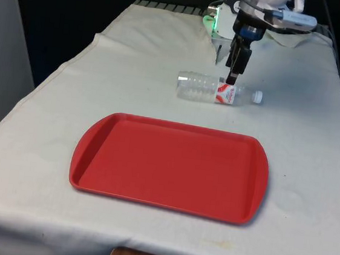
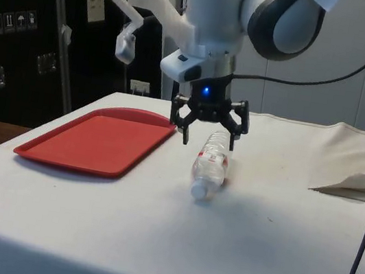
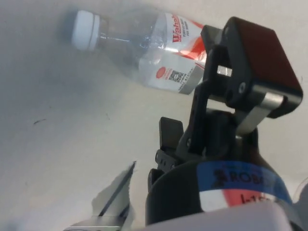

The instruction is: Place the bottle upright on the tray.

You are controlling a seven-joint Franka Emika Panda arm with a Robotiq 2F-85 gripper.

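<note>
Side view: bottle (image 2: 210,165) flat beneath spread jaws, apparently untouched, beside tray (image 2: 98,141).

the white arm (image 2: 216,10) reaches downward, its black gripper (image 2: 208,138) spread wide (fingers pointing down).

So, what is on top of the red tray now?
Nothing lies on the red tray. The bottle lies on its side on the cloth beyond it, under the open gripper.
</note>
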